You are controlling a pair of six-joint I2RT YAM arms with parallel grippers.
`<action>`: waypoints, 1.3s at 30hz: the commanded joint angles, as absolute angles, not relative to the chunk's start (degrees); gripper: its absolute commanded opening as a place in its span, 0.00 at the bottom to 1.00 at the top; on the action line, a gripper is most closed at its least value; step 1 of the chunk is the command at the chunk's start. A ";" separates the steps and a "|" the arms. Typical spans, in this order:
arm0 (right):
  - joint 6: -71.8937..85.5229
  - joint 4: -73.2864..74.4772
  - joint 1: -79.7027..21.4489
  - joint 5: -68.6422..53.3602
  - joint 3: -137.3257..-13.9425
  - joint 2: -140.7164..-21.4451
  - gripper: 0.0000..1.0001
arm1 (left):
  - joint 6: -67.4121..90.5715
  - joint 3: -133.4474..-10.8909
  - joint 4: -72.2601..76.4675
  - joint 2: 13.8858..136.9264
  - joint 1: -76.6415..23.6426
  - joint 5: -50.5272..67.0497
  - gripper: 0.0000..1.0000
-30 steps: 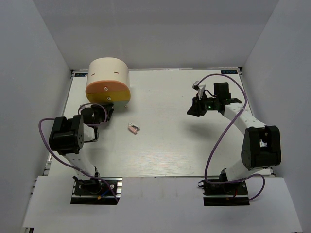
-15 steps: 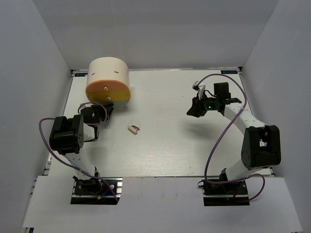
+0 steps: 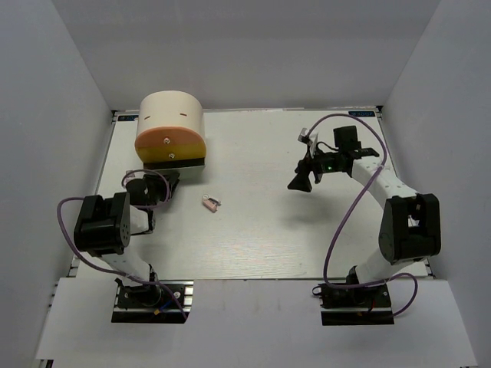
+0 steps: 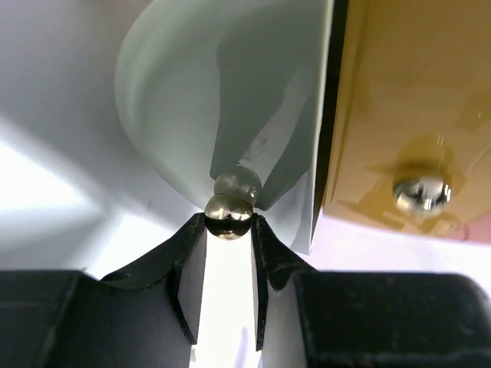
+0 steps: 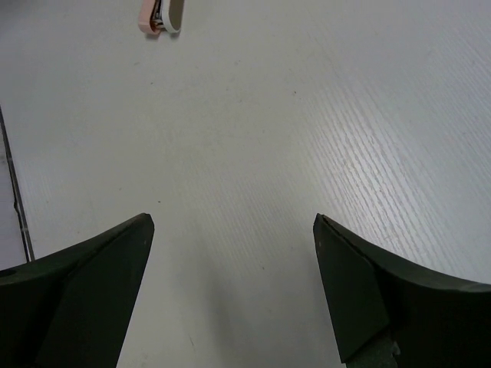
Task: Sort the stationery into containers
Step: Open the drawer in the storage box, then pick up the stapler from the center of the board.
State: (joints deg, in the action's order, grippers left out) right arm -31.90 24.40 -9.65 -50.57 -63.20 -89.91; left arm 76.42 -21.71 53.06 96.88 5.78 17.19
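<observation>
Your left pincer (image 4: pixel 229 222) is clenched on a small knob (image 4: pixel 230 207) at the organiser's (image 3: pixel 170 123) front. Since a second ago that arm has drawn back and a dark gap has opened under the organiser's orange face. I judge it a drawer coming out, ready for filling. Your right pincer (image 3: pixel 301 182), released, has shifted toward the organiser. The clip (image 3: pixel 211 203) lies on bare bench (image 3: pixel 261 230) near the organiser's front, with room all round. Markers and sticks are not seen.
</observation>
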 commanded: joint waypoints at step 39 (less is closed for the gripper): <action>-11.87 14.41 -51.06 -13.28 -92.99 -119.08 0.87 | 47.37 -18.81 -23.81 33.76 5.54 15.82 0.82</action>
